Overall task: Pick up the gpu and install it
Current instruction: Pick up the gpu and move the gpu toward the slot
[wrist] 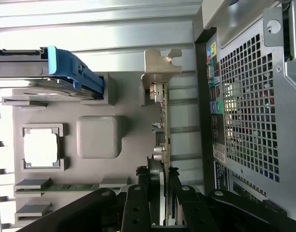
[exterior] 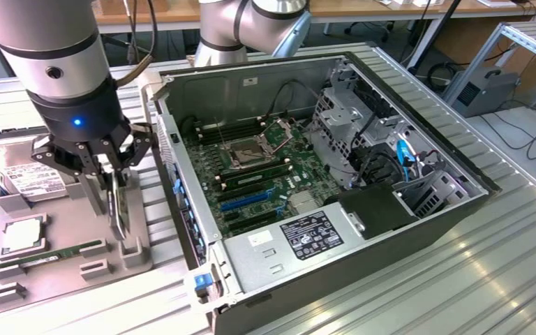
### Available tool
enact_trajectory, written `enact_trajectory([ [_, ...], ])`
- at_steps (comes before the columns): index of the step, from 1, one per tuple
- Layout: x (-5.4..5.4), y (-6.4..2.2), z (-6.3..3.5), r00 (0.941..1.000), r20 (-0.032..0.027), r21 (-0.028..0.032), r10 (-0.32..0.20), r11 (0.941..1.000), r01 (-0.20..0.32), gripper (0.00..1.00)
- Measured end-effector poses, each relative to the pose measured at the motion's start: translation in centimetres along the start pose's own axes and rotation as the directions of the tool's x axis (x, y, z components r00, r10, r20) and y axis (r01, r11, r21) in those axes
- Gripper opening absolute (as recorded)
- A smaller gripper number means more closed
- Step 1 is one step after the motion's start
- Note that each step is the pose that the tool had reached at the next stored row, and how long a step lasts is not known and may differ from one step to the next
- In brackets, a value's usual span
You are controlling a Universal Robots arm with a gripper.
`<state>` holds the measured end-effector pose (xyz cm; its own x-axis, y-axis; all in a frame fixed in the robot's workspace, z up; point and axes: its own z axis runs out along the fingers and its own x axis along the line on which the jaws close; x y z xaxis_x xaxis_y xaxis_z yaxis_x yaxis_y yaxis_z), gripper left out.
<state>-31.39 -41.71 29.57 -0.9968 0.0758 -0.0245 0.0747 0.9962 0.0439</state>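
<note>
Tool (wrist: 157,174) is clamped on the gpu (wrist: 163,135), gripping the thin card from both sides. It is held on edge above the grey tray's (exterior: 63,272) edge nearest the computer case (exterior: 249,84). My worry is that this is a narrow pinch on a tall card. It could tilt or slip in the grip, and its silver bracket (wrist: 161,63) could snag the tray slot or clip the case wall.

Dark gpu (exterior: 117,209), grey tray (exterior: 63,280)
</note>
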Motion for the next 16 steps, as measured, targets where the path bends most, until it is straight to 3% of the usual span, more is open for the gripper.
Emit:
enact_trajectory([
  [16,0.0,0.06,-1.42,1.0,0.0,-0.0001,0.0,1.0,0.0,0.27],
])
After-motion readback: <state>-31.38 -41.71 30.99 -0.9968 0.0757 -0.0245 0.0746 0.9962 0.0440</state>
